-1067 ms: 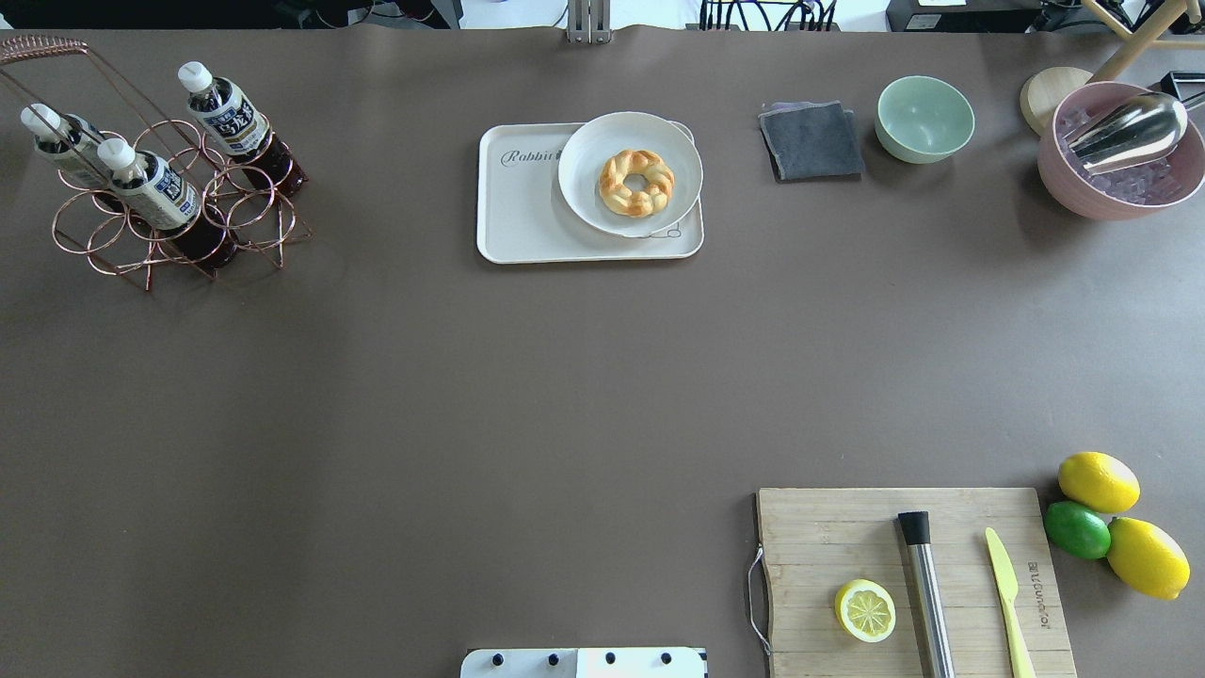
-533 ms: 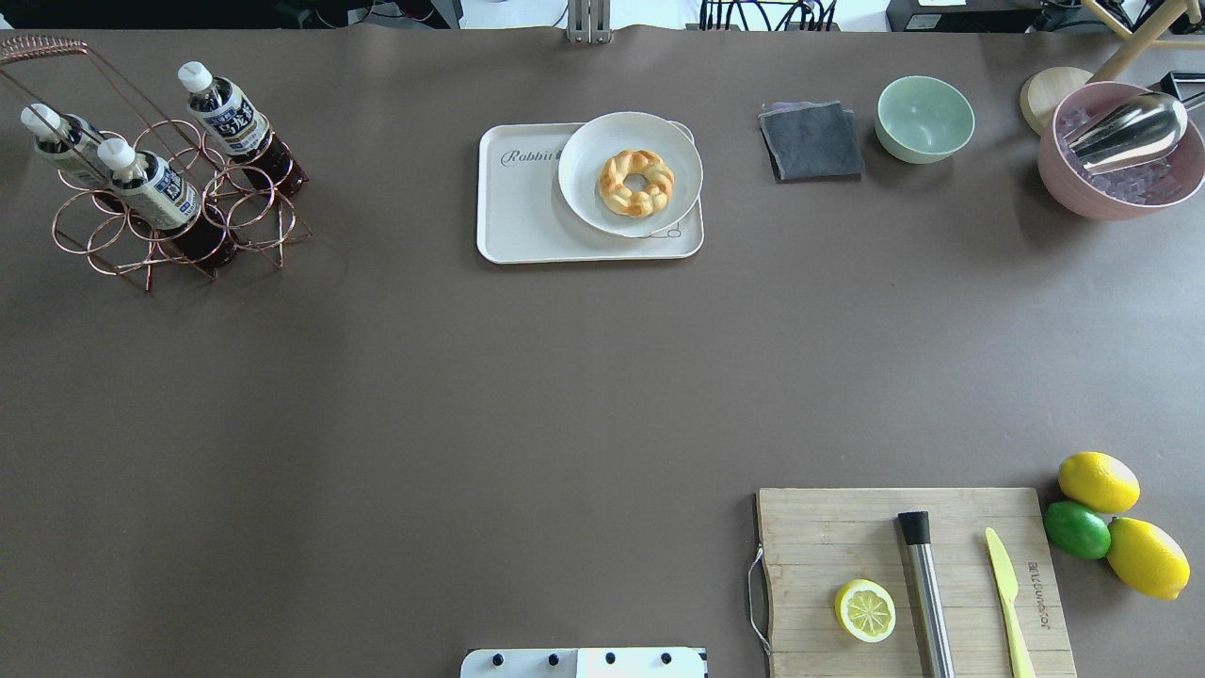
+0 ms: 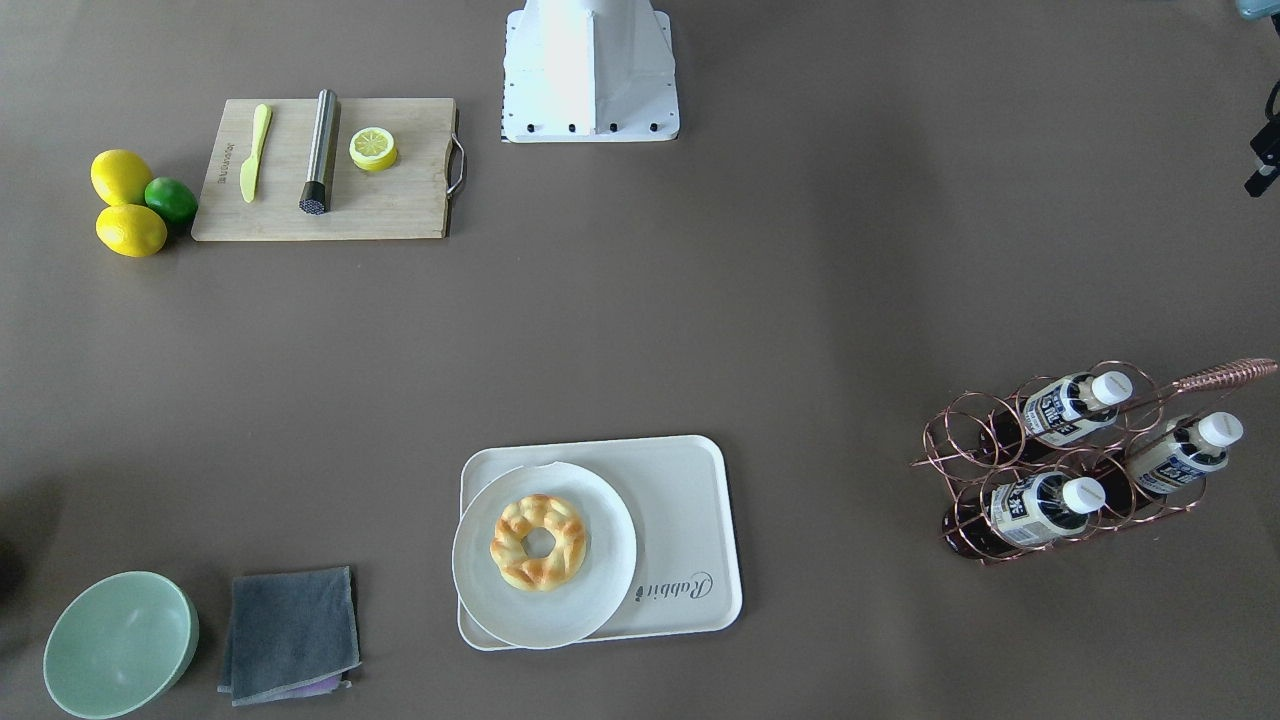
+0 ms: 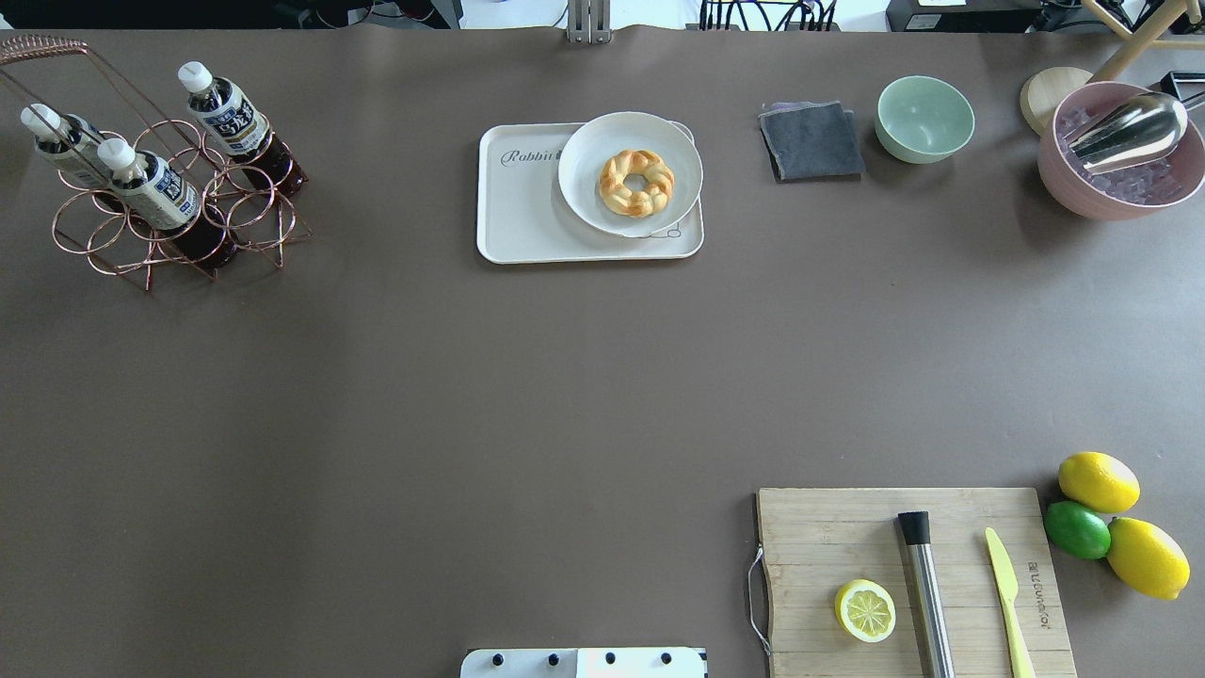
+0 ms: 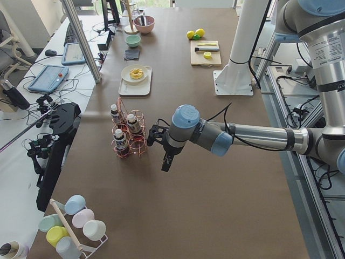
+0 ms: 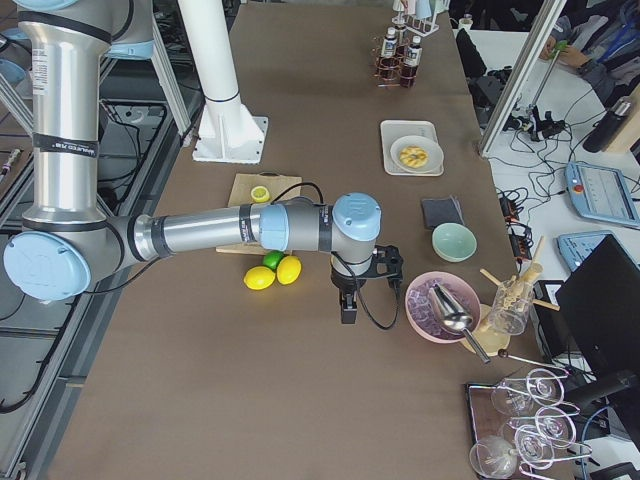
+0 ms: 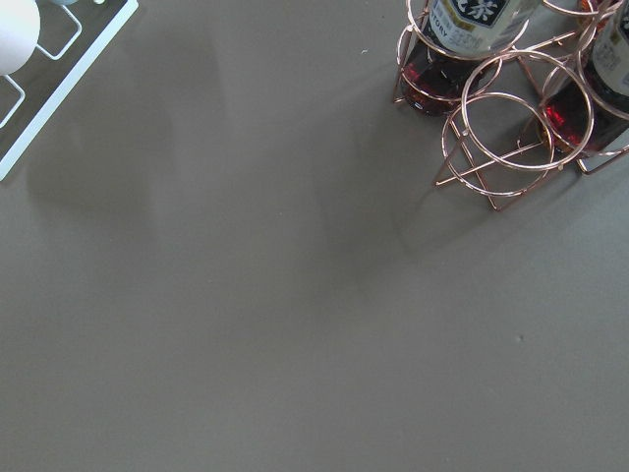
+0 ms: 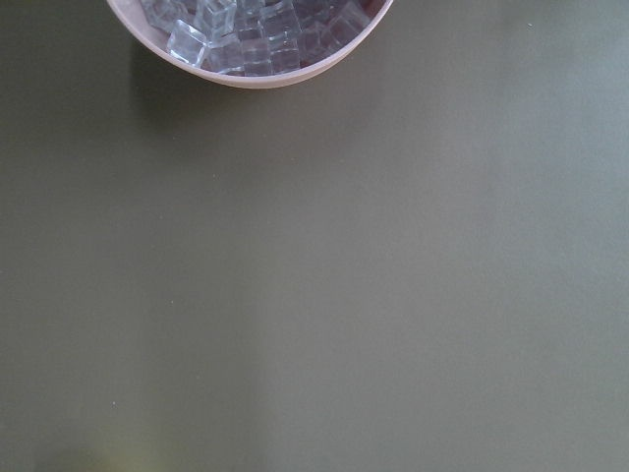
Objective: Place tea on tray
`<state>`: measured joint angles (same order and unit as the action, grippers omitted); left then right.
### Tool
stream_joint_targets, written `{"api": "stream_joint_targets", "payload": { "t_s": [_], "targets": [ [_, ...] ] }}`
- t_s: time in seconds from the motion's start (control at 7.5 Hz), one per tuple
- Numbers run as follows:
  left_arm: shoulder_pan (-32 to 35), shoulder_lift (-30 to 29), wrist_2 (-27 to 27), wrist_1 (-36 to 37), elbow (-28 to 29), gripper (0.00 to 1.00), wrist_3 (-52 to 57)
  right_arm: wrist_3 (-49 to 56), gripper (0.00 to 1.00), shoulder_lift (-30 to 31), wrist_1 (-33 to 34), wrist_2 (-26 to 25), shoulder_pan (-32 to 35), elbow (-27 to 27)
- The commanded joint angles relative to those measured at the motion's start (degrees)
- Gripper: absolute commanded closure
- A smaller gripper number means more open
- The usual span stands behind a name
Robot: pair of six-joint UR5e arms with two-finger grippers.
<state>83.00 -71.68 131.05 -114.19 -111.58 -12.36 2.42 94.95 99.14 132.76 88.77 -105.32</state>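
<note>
Three tea bottles [image 4: 229, 118] [image 4: 151, 184] [image 4: 61, 141] stand tilted in a copper wire rack [image 4: 254, 221] at the far left; they also show in the front view [image 3: 1040, 505]. The cream tray [image 4: 522, 202] lies at the far middle, its right part covered by a round white plate [image 4: 579, 169] with a ring pastry [image 4: 636, 182]. My left gripper [image 5: 167, 162] hangs above the table just beside the rack; I cannot tell if it is open. The left wrist view shows the rack's rings [image 7: 516, 128] and bottle bottoms [image 7: 462, 29]. My right gripper [image 6: 348, 310] hovers near the pink bowl; I cannot tell if it is open.
A grey cloth [image 4: 811, 141], a green bowl [image 4: 924, 118] and a pink bowl of ice [image 4: 1120, 155] with a metal scoop stand at the far right. A wooden cutting board [image 4: 828, 546] with lemon half, muddler and knife lies near right, beside lemons and a lime [image 4: 1078, 529].
</note>
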Motion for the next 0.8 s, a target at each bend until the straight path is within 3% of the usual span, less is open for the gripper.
{"api": "stream_joint_targets", "payload": {
  "t_s": [0.0, 0.67],
  "targets": [
    [-0.64, -0.57, 0.00, -1.04, 0.14, 0.03, -0.21, -0.13, 0.00, 0.06, 0.00, 0.04, 0.00, 0.03],
    [-1.79, 0.22, 1.74, -1.12, -0.21, 0.02, -0.64, -0.31, 0.00, -0.02, 0.00, 0.04, 0.00, -0.49]
  ]
}}
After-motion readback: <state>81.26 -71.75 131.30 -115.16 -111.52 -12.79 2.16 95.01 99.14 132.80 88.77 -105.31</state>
